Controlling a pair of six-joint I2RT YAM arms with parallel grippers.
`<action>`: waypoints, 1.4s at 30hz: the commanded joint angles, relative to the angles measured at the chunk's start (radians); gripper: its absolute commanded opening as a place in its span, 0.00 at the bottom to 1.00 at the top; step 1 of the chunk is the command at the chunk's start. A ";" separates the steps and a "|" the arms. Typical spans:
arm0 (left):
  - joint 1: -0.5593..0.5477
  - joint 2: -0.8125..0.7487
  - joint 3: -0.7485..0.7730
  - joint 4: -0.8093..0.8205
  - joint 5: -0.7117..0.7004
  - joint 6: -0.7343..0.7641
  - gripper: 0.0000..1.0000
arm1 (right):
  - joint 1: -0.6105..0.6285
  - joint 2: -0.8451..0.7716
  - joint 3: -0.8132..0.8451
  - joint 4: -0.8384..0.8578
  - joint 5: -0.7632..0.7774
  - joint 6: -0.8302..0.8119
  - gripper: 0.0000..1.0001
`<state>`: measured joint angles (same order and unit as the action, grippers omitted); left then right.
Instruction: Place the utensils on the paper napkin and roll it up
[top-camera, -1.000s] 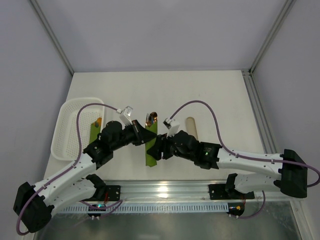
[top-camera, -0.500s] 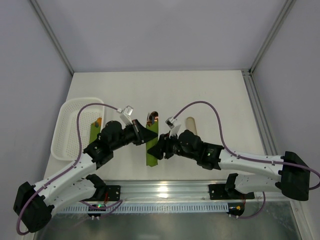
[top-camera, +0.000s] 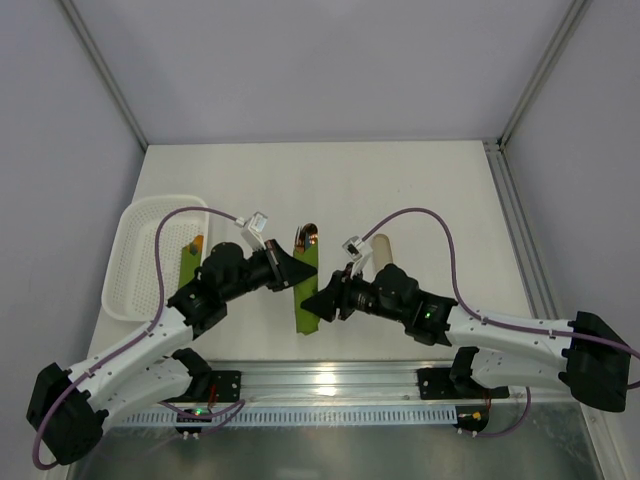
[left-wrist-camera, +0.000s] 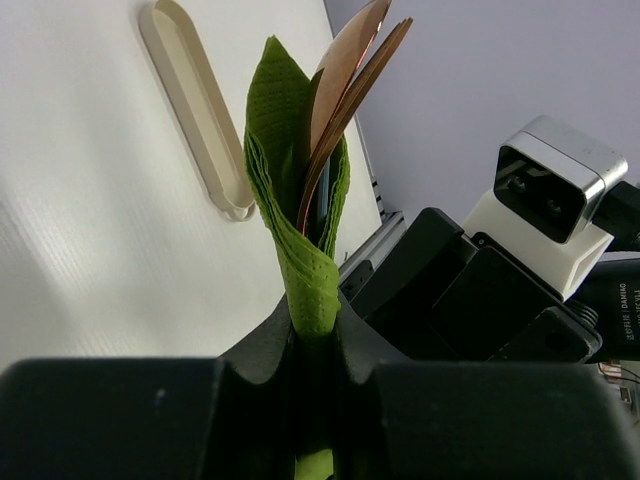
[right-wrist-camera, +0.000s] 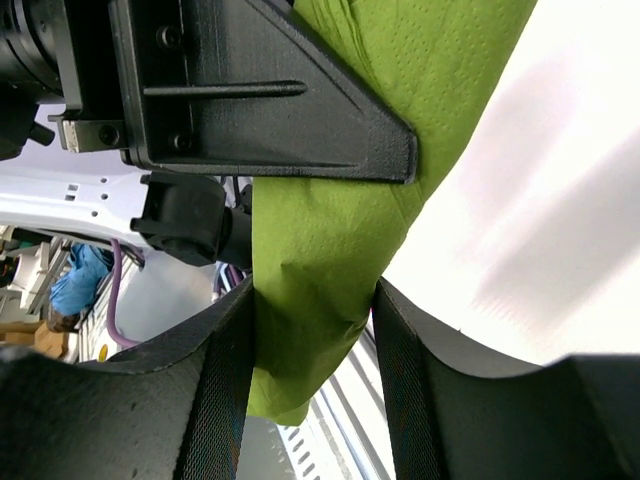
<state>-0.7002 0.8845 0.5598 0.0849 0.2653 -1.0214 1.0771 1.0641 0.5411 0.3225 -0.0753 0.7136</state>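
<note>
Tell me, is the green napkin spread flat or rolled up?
Rolled up. The napkin curls into a narrow tube around the copper utensils, whose tips poke out of one end; the left tool pinches it.

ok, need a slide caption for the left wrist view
Left gripper clamps the rolled green napkin, copper utensils poking out the top, beige oblong piece behind.

The napkin (left-wrist-camera: 300, 250) is showing olive green with fine embossed dots, the utensils (left-wrist-camera: 347, 68) are gleaming copper-brown, both the left pincer (left-wrist-camera: 315, 340) and right pincer (right-wrist-camera: 315, 340) are showing matte black, and the basket (top-camera: 138, 262) is showing white mesh.
</note>
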 joint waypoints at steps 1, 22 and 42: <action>-0.004 -0.016 0.005 0.061 0.000 -0.012 0.00 | -0.003 -0.026 -0.020 0.088 -0.038 0.023 0.52; -0.002 -0.002 0.042 -0.039 -0.112 0.067 0.00 | 0.099 -0.176 0.112 -0.341 0.233 -0.085 0.62; -0.002 -0.009 0.042 -0.028 -0.107 0.047 0.00 | 0.145 0.000 0.178 -0.232 0.213 -0.088 0.61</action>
<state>-0.7010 0.8886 0.5636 0.0162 0.1577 -0.9680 1.2163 1.0500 0.6769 0.0116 0.1413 0.6407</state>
